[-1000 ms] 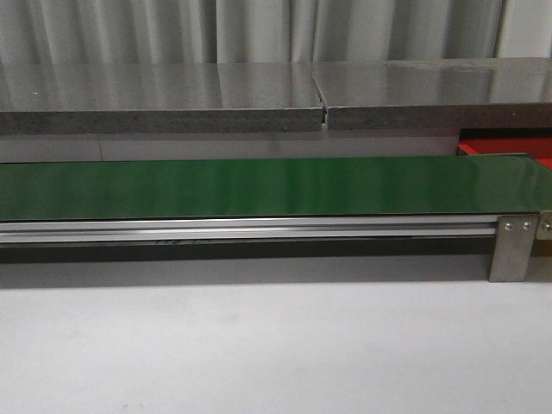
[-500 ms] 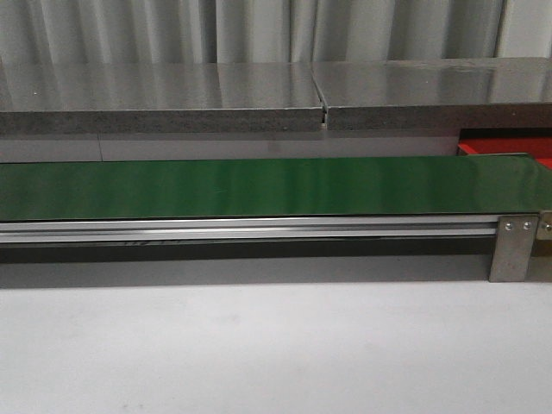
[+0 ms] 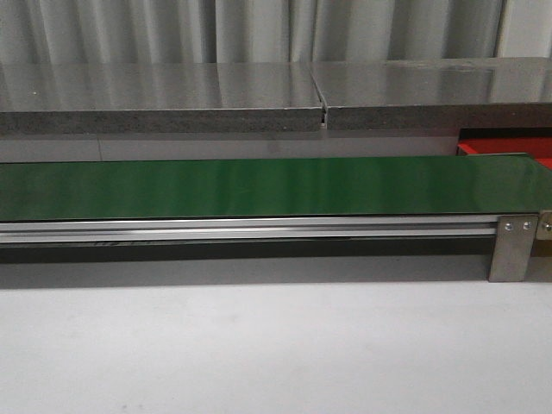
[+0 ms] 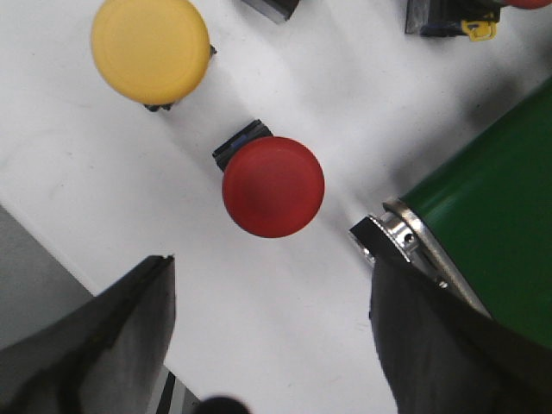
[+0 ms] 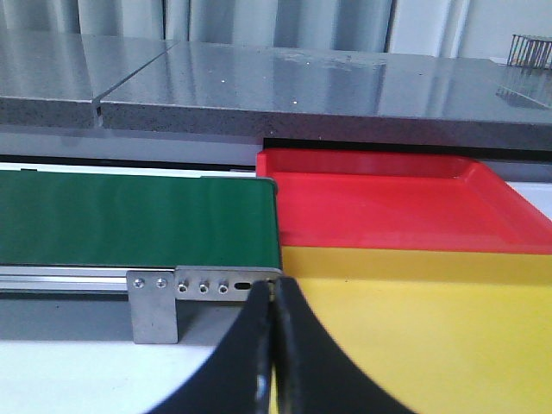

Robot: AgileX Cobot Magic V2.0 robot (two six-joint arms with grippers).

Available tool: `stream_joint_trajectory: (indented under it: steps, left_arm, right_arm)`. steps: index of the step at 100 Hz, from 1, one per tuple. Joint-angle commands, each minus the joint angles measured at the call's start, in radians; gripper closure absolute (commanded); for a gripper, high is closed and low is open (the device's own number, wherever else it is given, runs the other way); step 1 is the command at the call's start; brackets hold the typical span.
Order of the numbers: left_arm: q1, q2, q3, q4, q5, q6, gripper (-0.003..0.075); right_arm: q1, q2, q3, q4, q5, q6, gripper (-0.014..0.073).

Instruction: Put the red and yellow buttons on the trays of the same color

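In the left wrist view a red button (image 4: 272,186) stands on its dark body on the white table, its domed cap facing the camera. A yellow button (image 4: 151,49) stands a little beyond it. My left gripper (image 4: 272,263) is open above the table, its dark fingers (image 4: 112,336) wide apart, with the red button just ahead of the gap and nothing between them. My right gripper (image 5: 275,289) is shut and empty, in front of the yellow tray (image 5: 414,328). The red tray (image 5: 388,211) lies right behind the yellow one. Neither gripper shows in the front view.
The long green belt (image 3: 259,185) runs across the table on a metal frame (image 3: 513,246); its roller end (image 4: 392,241) is close to the red button. Parts of other buttons (image 4: 448,17) lie farther off. A grey counter (image 3: 172,95) runs behind the belt.
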State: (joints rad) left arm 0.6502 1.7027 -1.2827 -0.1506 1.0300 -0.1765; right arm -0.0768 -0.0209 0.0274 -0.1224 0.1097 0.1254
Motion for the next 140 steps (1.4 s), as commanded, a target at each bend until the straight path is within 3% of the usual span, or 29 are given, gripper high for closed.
stream_joint_trajectory:
  steps: [1, 71, 103, 140]
  left_arm:
    - [0.001, -0.015, -0.022, -0.001, -0.018, -0.03, 0.026]
    - [0.001, 0.097, -0.024, 0.004, -0.137, -0.072, 0.0263]
    - [0.001, 0.096, -0.024, 0.004, -0.141, -0.072, 0.0506]
    - [-0.006, -0.039, -0.093, -0.005, -0.08, -0.009, 0.0531]
  right_arm:
    - [-0.004, -0.004, -0.01, -0.008, -0.073, 0.0, 0.0659]
    - [-0.004, -0.004, -0.01, -0.008, -0.071, 0.0, 0.0659]
    - [-0.004, -0.004, -0.01, -0.008, -0.071, 0.0, 0.0659]
    - [-0.004, -0.004, -0.01, -0.008, -0.071, 0.0, 0.0659]
